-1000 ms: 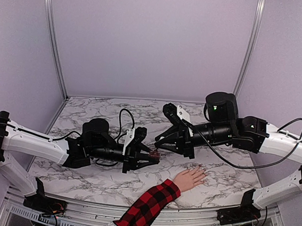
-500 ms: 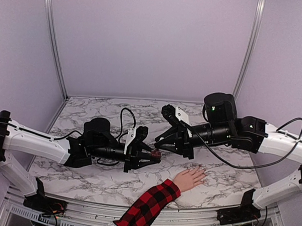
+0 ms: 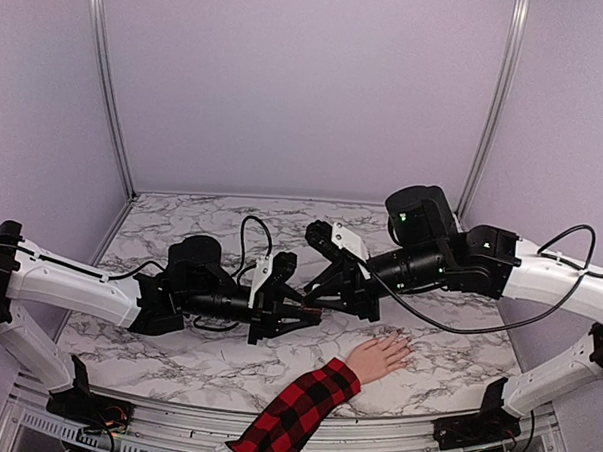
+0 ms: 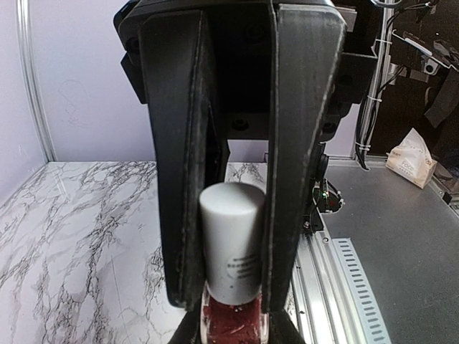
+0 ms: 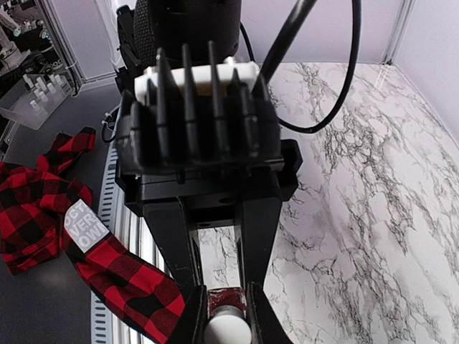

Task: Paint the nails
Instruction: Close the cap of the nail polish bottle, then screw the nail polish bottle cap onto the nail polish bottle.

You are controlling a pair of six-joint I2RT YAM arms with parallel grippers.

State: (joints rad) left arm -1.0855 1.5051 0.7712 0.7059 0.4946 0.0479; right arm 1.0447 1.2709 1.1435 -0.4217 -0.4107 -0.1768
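Note:
A pale hand (image 3: 381, 356) in a red-and-black plaid sleeve (image 3: 295, 410) lies palm down at the table's near middle, fingers pointing right. The nail of its uppermost finger looks reddish; the others are too small to make out. Left of and above the hand, a dark-red polish bottle (image 4: 229, 326) hangs over the table. My left gripper (image 3: 303, 315) is shut on its glass body. My right gripper (image 3: 315, 303) faces it from the right and is shut on the white cap (image 4: 229, 244). In the right wrist view the cap (image 5: 228, 332) sits between my fingers (image 5: 192, 319), with the red bottle (image 5: 229, 297) just beyond and the sleeve (image 5: 125, 283) to the left.
The marble table (image 3: 175, 366) ends in a metal rail (image 3: 153, 425) along the near edge. Lilac walls close the back and both sides. A black cable (image 3: 256, 234) loops over the left wrist. Off the table stands a clear tray of small items (image 5: 29, 97).
My right gripper has shifted left and a little lower, up against the bottle. The left arm, the bottle and the hand have stayed put.

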